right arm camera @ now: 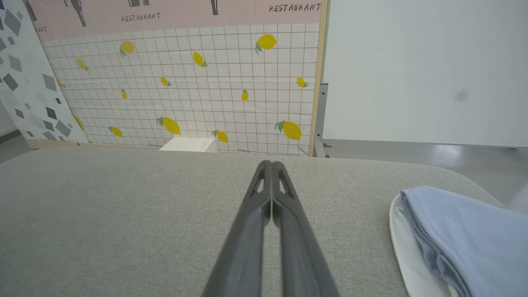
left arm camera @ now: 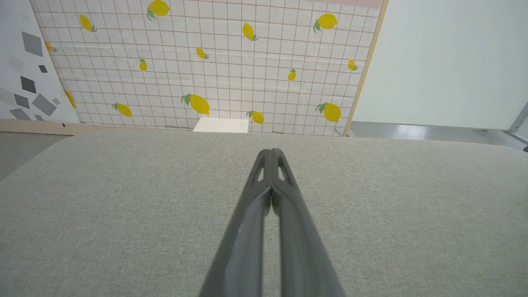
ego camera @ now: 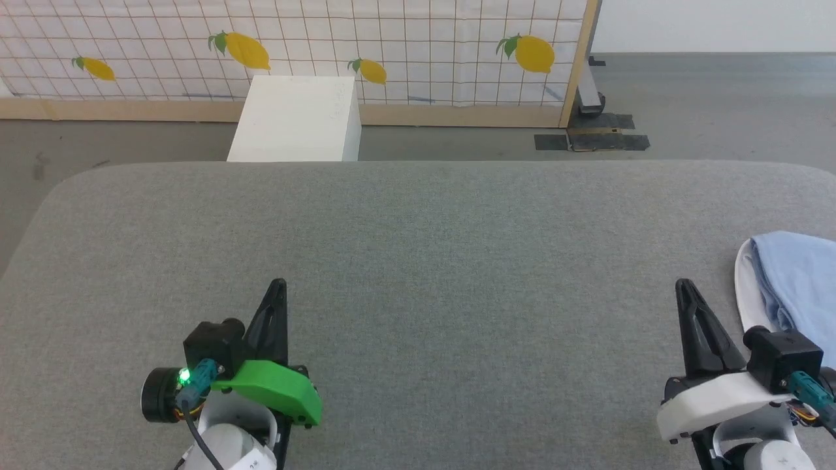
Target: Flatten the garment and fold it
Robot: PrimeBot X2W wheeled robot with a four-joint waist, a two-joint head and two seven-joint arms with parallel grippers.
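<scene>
1. Where the grey cloth-covered table (ego camera: 418, 248) nears its right edge, the shirt (ego camera: 797, 287) lies in a bunched heap. Its light blue folds are on top, and a white edge (ego camera: 741, 274) curves along its left side.
2. Part of the shirt runs off the right of the head view, so its full outline cannot be told.
3. The right gripper (ego camera: 684, 286) is held well above the table's lower right, just beside the shirt but apart from it. Its two dark fingers (right arm camera: 288, 231) are clenched tip to tip and grasp nothing.
4. The left gripper (ego camera: 279, 286) is held well above the table at the lower left, well apart from the shirt. Its tips are pressed together the same way, with nothing between them.
5. Both grippers point toward the table's far edge.
6. In the right wrist view the shirt lies to the right of the closed fingers, with blue layers stacked over the white edge, which touches the table.
7. Beyond the table a white box (ego camera: 297, 117) stands on the grey floor (ego camera: 705, 111), against a tiled wall panel (ego camera: 418, 46) printed with yellow lemons. Its top looks plain and closed, so what it holds cannot be told.
</scene>
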